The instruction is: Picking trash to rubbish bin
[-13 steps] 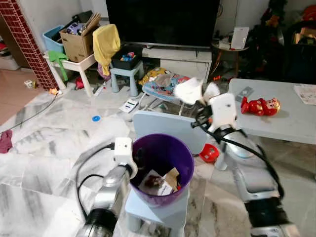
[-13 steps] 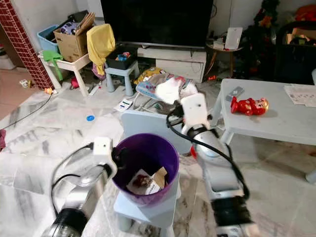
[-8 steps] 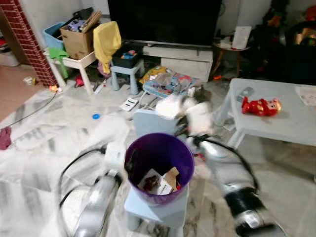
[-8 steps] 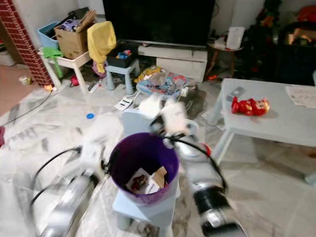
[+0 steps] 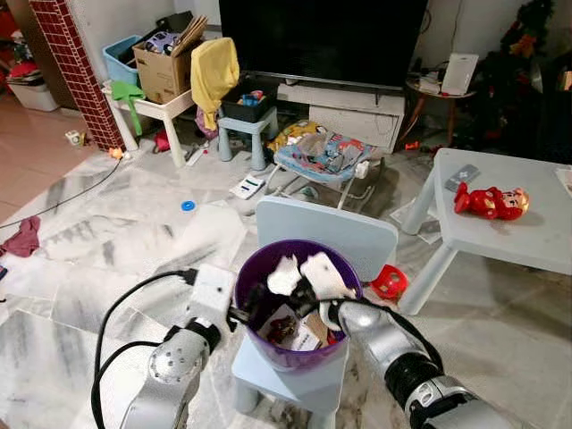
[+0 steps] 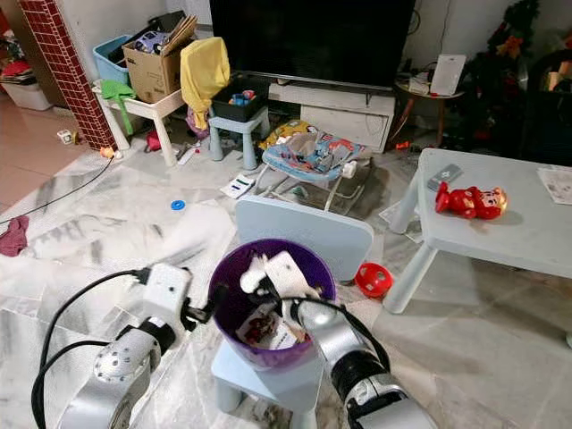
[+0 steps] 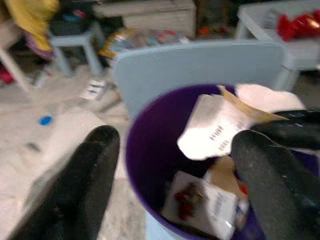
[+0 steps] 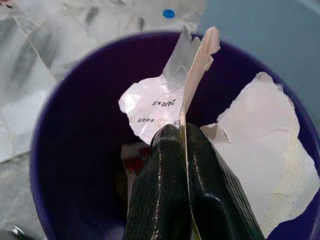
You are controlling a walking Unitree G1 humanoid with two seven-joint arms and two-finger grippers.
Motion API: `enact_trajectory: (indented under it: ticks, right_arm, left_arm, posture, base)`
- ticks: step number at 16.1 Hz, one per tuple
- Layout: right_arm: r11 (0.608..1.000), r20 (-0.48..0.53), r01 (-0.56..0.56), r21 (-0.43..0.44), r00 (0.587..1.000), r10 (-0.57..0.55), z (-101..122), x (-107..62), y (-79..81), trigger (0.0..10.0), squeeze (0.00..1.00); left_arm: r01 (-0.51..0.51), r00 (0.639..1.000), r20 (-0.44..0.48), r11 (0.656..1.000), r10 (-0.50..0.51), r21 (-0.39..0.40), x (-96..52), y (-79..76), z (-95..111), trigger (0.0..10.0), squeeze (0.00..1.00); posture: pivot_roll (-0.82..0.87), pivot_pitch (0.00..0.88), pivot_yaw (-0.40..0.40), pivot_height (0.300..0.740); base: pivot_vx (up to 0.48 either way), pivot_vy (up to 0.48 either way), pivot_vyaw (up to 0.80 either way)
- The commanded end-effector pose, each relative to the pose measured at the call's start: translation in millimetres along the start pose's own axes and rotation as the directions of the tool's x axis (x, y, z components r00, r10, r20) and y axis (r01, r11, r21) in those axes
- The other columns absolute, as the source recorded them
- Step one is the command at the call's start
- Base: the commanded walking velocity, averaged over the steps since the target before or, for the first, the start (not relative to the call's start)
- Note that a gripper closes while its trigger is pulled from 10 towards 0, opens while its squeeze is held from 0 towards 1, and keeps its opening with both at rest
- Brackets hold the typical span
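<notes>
Right fingers (image 8: 182, 150) pinch paper scraps (image 8: 165, 100) over one purple bin (image 5: 259, 331).

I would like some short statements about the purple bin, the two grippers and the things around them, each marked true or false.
1. The right gripper is shut on torn white packaging above the purple bin. True.
2. The purple bin is empty. False: printed trash already lies at its bottom.
3. The left gripper is open beside the bin's rim. True.
4. The bin stands on the marble floor. False: it stands on a small light blue chair.
5. A red toy lies on the grey table. True.
</notes>
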State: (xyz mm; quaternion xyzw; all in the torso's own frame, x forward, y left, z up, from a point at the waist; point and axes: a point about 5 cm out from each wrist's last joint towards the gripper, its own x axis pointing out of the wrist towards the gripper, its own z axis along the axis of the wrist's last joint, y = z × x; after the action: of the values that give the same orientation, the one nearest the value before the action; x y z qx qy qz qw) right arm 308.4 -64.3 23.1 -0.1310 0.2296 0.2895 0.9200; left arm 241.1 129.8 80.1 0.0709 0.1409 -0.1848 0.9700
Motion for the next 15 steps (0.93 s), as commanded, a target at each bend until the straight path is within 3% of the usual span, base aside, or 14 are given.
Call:
enact_trajectory:
  ticks: [1,2,5,7,10,12,13,15]
  right_arm:
    - [1.0,0.036,0.021,-0.015,0.999,-0.021,8.3,1.5,-3.2,10.0,0.17]
    - [0.999,0.046,0.037,-0.008,0.998,-0.036,7.9,1.3,-4.0,10.0,1.0]
    - [0.999,0.056,0.049,-0.021,0.997,-0.047,7.6,2.9,-1.3,10.0,1.0]
    - [0.999,0.064,0.035,-0.022,0.997,-0.033,9.2,4.2,2.3,10.0,1.0]
    - [0.999,0.079,0.038,-0.032,0.996,-0.035,10.9,4.0,1.1,10.0,1.0]
    - [0.998,0.12,0.066,-0.016,0.991,-0.064,18.2,3.1,-6.6,10.0,1.0]
    - [0.996,0.163,0.09,0.006,0.982,-0.09,27.0,2.1,-13.0,10.0,1.0]
    - [0.985,0.308,0.163,0.05,0.936,-0.17,55.8,-4.6,-32.4,10.0,1.0]
  left_arm:
    - [0.049,0.998,-0.041,0.999,-0.05,-0.02,-4.9,-3.8,-2.2,10.0,1.0]
    - [0.085,0.994,-0.058,0.994,-0.089,-0.063,-10.5,-4.9,-2.0,10.0,1.0]
    - [0.094,0.985,-0.128,0.983,-0.114,-0.157,-21.2,-2.0,-11.4,10.0,1.0]
    - [0.081,0.983,-0.15,0.982,-0.107,-0.169,-22.2,-1.4,-13.2,10.0,1.0]
    - [0.066,0.984,-0.158,0.992,-0.083,-0.106,-16.3,1.7,-10.6,10.0,1.0]
    - [0.033,0.994,-0.102,0.997,-0.041,-0.074,-6.3,5.3,2.6,10.0,1.0]
    - [-0.007,0.999,-0.051,0.999,0.005,-0.048,0.1,9.0,12.4,10.0,0.0]
    - [-0.094,0.994,0.063,0.996,0.094,-0.01,12.6,17.2,33.2,10.0,0.0]
  posture:
    - [0.15,0.0,-0.017,0.74]
    - [0.16,0.0,-0.015,0.74]
    - [0.17,0.0,-0.015,0.74]
    - [0.17,0.0,-0.017,0.74]
    - [0.16,0.0,-0.017,0.74]
    - [0.15,0.0,-0.014,0.74]
    - [0.14,0.0,-0.013,0.74]
    - [0.11,0.0,-0.01,0.74]
  base:
    - [0.0,0.0,0.0]
    - [0.0,0.0,0.0]
    - [0.0,0.0,0.0]
    - [0.0,0.0,0.0]
    - [0.0,0.0,0.0]
    - [0.0,0.0,0.0]
    - [0.0,0.0,0.0]
    - [0.0,0.0,0.0]
